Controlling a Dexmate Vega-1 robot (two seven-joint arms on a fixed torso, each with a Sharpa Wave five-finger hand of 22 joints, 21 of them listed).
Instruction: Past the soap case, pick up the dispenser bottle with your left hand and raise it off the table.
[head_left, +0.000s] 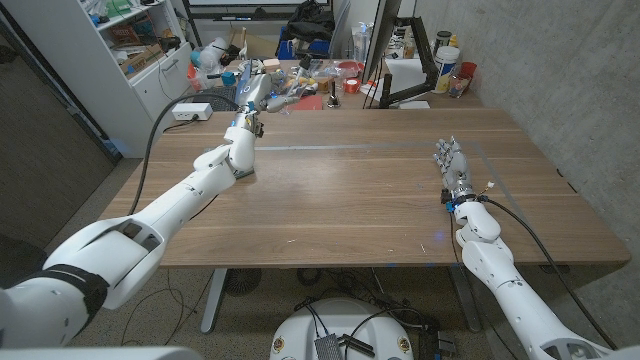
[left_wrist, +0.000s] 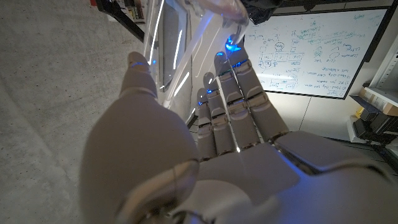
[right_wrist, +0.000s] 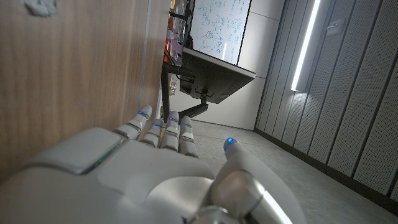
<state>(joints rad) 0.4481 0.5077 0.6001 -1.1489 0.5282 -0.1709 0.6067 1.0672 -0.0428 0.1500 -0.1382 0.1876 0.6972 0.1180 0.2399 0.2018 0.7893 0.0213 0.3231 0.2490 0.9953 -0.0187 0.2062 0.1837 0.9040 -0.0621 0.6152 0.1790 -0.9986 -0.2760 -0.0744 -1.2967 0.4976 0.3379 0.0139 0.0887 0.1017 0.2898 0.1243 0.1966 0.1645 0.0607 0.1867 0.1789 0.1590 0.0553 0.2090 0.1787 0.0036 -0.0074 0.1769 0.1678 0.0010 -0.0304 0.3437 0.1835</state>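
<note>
Item: clear plastic dispenser bottle (head_left: 262, 88), held aloft near the far left edge of the long brown wooden table (head_left: 350, 190), in front of the clutter on the bench behind it. The left hand (head_left: 246, 122) sits at the end of the outstretched white arm, just below the bottle, which in the head view looks already clear of the tabletop — the lift, by this judgement, is made or nearly so. No soap case can be made out. Risk: the bottle is smooth, transparent and probably light; a grip low on its body with the arm fully extended could let it slide or tip out of the hand, and any wobble at that reach would carry it toward the crowded items past the table edge. A squeeze too firm could dent the thin wall or press the pump. Fingers, left: in the left wrist view the pale fingers (left_wrist: 233, 93) reach up side by side along a clear curved plastic surface (left_wrist: 211, 9), the thumb set apart on the other side — a narrow hold about the bottle, though the exact contact is hard to see through the plastic. Fingers, right: the right hand (head_left: 452, 165) stands upright near the table's right side, fingers straight and close together, holding nothing, well apart from the bottle.
</note>
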